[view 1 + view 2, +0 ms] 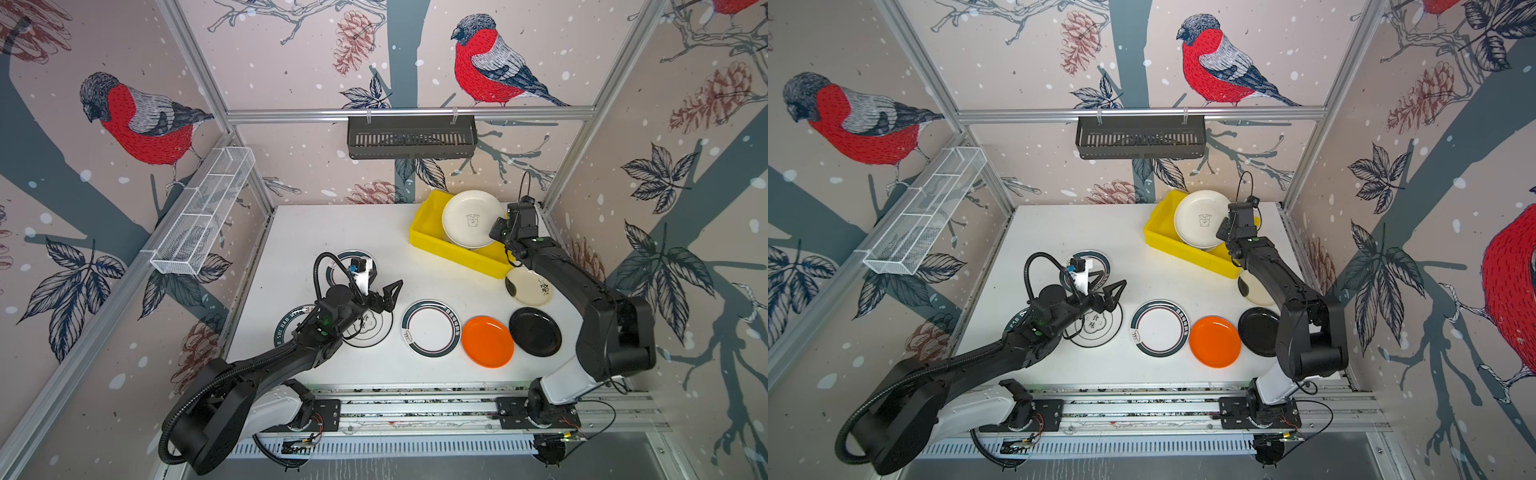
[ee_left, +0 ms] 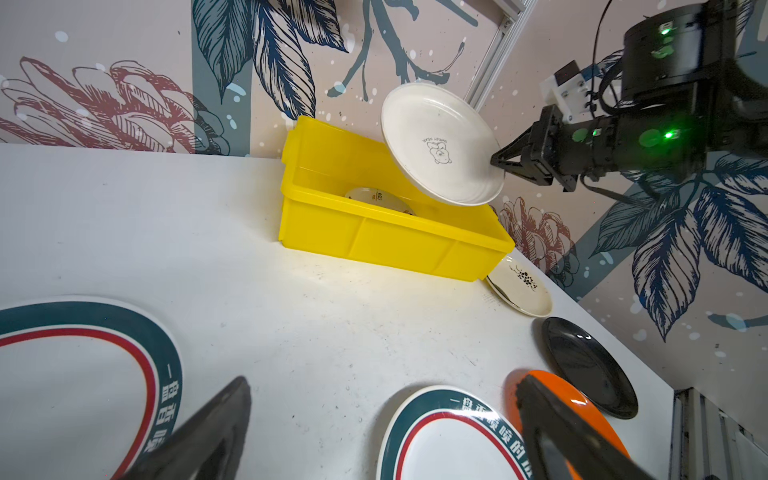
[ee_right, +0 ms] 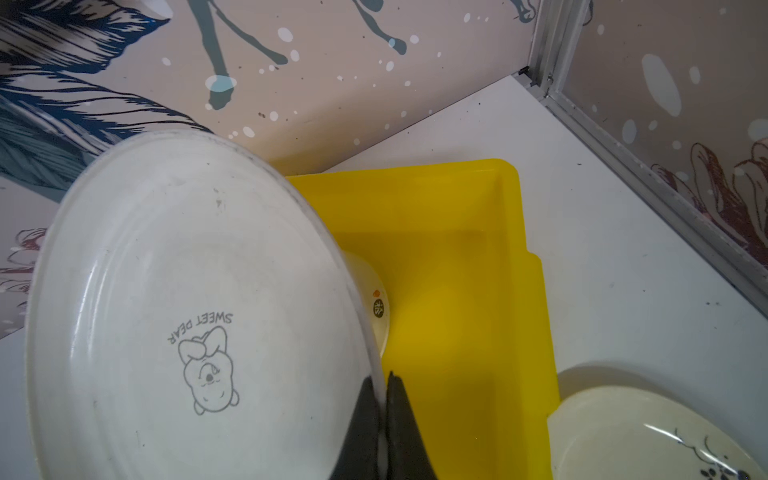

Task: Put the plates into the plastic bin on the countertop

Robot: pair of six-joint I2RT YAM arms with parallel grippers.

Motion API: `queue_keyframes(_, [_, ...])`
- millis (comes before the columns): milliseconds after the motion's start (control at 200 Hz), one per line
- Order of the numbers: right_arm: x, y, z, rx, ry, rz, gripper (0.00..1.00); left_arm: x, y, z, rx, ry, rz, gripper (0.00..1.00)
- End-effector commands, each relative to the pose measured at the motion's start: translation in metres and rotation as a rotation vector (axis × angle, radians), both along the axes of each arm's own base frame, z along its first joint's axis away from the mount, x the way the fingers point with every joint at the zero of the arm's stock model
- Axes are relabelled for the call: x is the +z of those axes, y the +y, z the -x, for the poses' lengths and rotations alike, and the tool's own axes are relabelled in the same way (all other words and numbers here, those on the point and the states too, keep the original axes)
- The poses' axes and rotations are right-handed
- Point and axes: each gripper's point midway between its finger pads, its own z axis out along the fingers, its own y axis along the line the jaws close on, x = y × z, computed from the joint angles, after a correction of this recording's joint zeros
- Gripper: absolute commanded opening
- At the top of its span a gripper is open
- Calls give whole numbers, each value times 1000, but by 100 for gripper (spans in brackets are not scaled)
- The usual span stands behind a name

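Nearest the lens in the right wrist view, the right gripper (image 3: 380, 380) has its fingers (image 3: 361, 424) clenched on the thin rim of a white bear-print plate (image 3: 187, 311), held tilted over the yellow plastic bin (image 1: 453, 251) right of centre in both top views. Such an edge pinch looks weak — the plate could pivot, slip, clip the bin's wall, or land hard on the yellowish plate (image 3: 372, 286) already inside. The left gripper (image 1: 384, 297) hangs released near mid-frame. The white tabletop (image 1: 332, 232) looks smooth and scuffed — plates would likely skid. Bird-print walls close three sides; a black basket (image 1: 411, 139) hangs at top centre, a wire rack (image 1: 203, 216) at upper left.
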Motion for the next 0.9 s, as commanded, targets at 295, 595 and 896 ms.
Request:
queue_keyframes(295, [-29,2,-36,0,29,-77,0,15,-3,-15,47,49,43,98])
queue_keyframes(595, [-39,8,-52,45,38,-139,0,9,1,-23,92,104,22,98])
queue_keyframes(896, [-53,6,-64,31,59,-114,0,15,5,-25,119,108,27,98])
